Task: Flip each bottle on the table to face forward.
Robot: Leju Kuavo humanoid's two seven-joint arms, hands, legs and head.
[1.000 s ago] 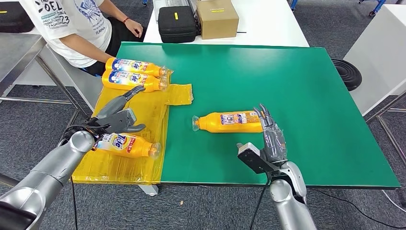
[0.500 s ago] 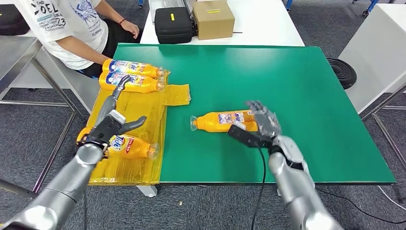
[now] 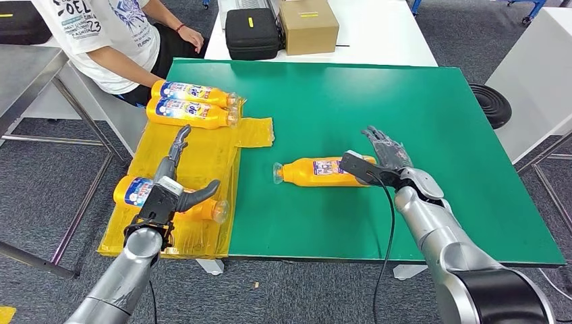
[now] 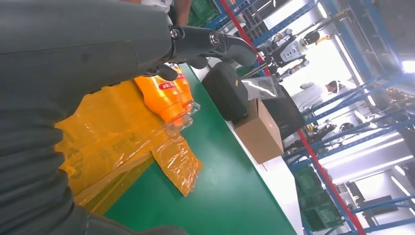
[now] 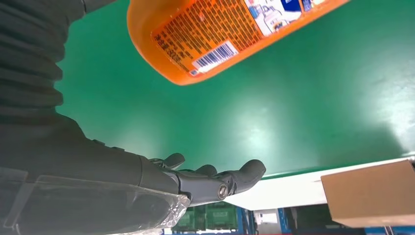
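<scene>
With its fingers spread and holding nothing, the right robot hand (image 3: 386,156) at centre frame should wrap the bottle (image 3: 317,171) base, barcode side up, before rolling.

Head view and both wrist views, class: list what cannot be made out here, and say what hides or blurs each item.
- Orange bottle on the yellow plastic sheet, head view: its middle is hidden by the left hand.
- Orange bottle on the green table, head view: its base is covered by the right hand; whether they touch is unclear.
- Label text on the two far orange bottles: too small.
</scene>
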